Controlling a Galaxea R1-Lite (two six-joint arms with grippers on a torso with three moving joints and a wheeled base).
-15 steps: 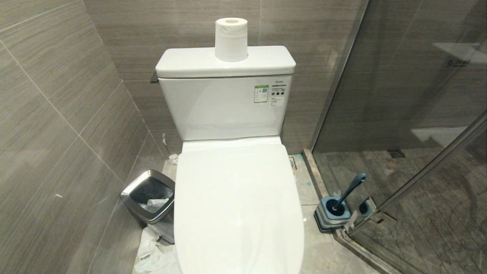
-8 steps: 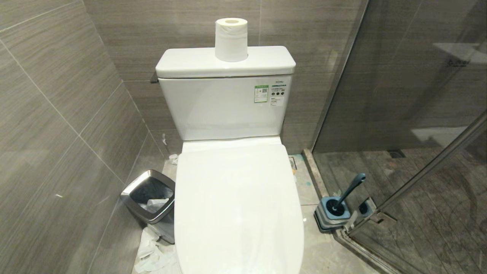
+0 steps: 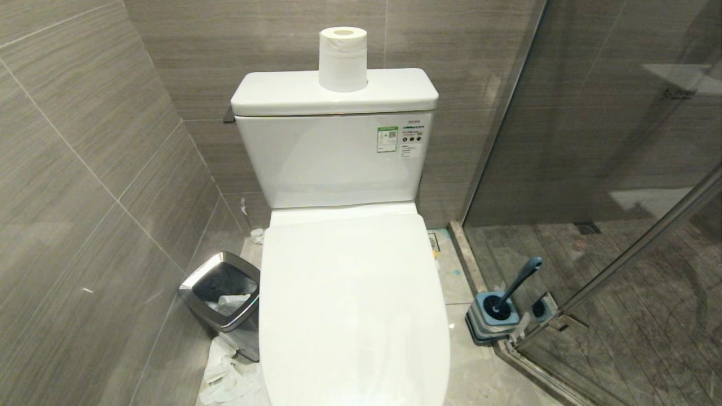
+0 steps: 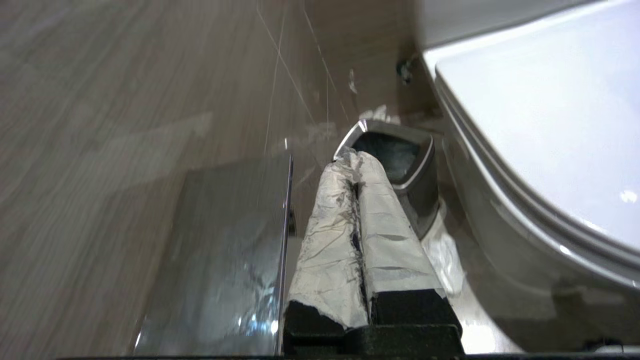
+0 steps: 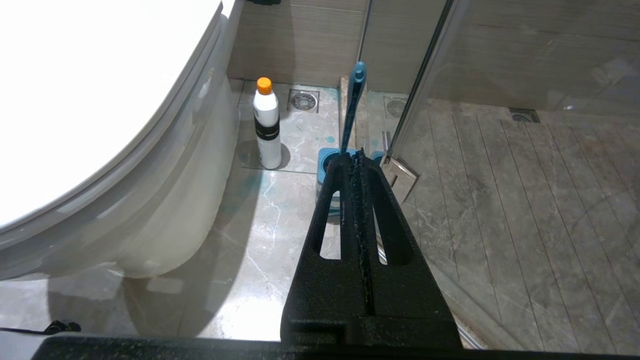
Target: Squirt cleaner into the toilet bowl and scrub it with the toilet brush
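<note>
Cleaner (image 5: 266, 122) stands upright on the floor (image 5: 240, 260) between the toilet's base and the toilet brush (image 3: 519, 282), which sits in its holder (image 3: 492, 320) near the shower glass. Toilet bowl is hidden under the lowered lid (image 3: 350, 304). Left gripper (image 4: 354, 159), fingers together and empty, hangs near the waste bin (image 3: 221, 293); right gripper (image 5: 356, 156), also together and empty, points toward the holder.

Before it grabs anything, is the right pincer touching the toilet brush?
Apart. The right wrist view shows the shut right pincer short of the toilet brush.
</note>
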